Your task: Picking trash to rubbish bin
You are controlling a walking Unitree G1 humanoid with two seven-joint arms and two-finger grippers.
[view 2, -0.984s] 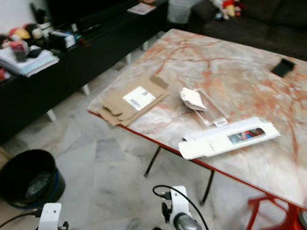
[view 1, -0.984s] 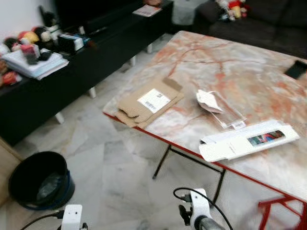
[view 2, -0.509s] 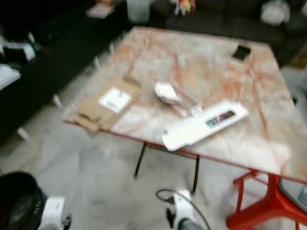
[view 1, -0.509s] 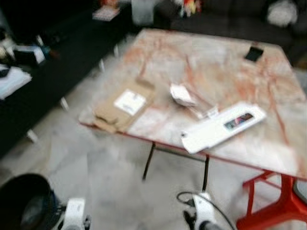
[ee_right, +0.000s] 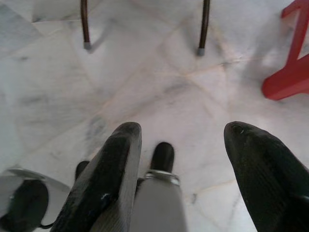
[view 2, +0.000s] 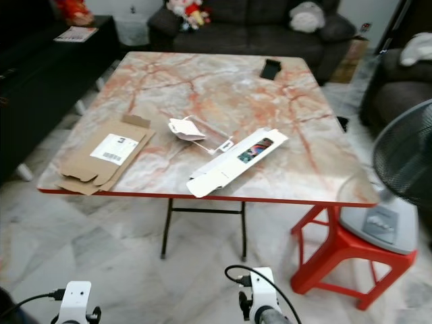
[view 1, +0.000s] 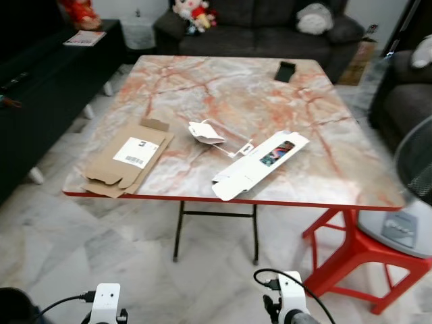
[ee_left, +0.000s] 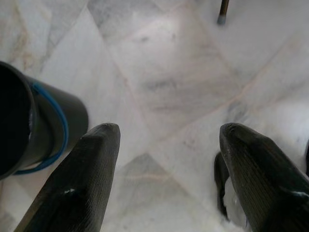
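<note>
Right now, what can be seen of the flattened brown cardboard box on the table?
The flattened brown cardboard box lies flat on the marble-patterned table, at the near corner on the robot's left. It looks like plain corrugated card, unfolded, with loose flaps at both ends. A white shipping label with a barcode sits on its upper face. Its near flaps reach the table's red edge and seem to overhang slightly. Nothing rests on it; the crumpled white wrapper lies apart, further right.

On the table [view 1: 337, 169]: cardboard [view 1: 125, 156] left, wrapper [view 1: 206, 131] centre, box [view 1: 260, 164] right (phone [view 1: 285, 70] behind).
</note>
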